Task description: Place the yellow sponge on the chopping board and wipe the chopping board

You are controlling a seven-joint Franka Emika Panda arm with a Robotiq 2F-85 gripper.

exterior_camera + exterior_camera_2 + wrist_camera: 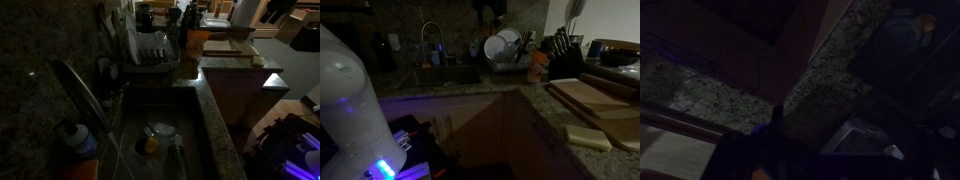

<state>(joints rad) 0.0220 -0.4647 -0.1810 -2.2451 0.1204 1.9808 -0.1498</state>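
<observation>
Speckled dark granite countertop (545,120) carries the chopping board (588,95), a thick, flat, pale tan slab with a wood look, lying toward the counter's far edge. I find the yellow sponge (588,137), a small soft block, on the granite just beside the board, near the front edge. My smooth white arm (350,100) stands well apart, off the counter's corner. The gripper (775,150) is lost in darkness, so I cannot tell how its jaws stand.
</observation>
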